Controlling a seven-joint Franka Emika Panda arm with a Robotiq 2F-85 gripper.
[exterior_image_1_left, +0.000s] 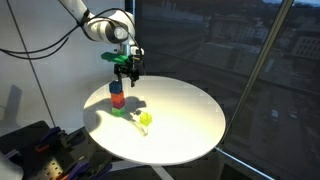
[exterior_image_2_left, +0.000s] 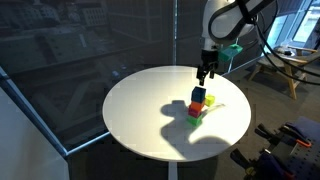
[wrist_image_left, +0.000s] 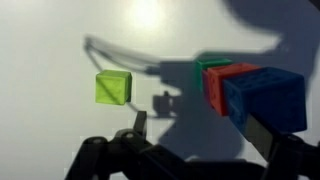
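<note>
The tool (exterior_image_1_left: 125, 74) is released, jaws wide, hovering just above the block stack (exterior_image_1_left: 117, 98) (blue on red on green) on the desk (exterior_image_1_left: 190, 120). A lime block (exterior_image_1_left: 145, 121) lies apart. Risk: an off-centre descent would likely clip the blue top and topple the stack.

Exterior views share the round table (exterior_image_1_left: 190, 130) from different sides — wrist view close, past the tool (wrist_image_left: 200, 138).
</note>
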